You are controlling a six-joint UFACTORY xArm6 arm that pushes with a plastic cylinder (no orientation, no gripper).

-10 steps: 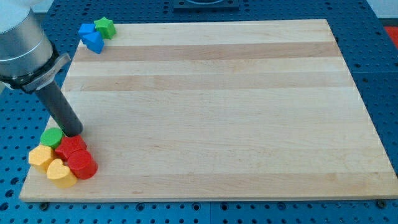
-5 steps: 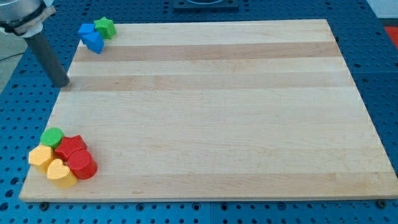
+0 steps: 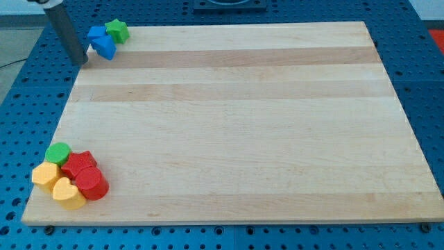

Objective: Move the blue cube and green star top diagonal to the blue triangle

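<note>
A blue cube [image 3: 96, 32], a blue triangle [image 3: 105, 47] and a green star [image 3: 117, 30] sit bunched together at the board's top left corner. The cube touches the star's left side, and the triangle lies just below the cube. My tip [image 3: 80, 61] is at the board's left edge, a little left of and below the blue triangle, apart from it.
At the board's bottom left corner sits a cluster: a green round block [image 3: 58, 153], a red star-like block [image 3: 81, 164], a red round block [image 3: 91, 185], a yellow block [image 3: 46, 176] and a yellow heart [image 3: 68, 193]. The wooden board [image 3: 236, 125] lies on a blue perforated table.
My tip has moved from beside the bottom left cluster up along the board's left edge to near the blue triangle. No block has moved.
</note>
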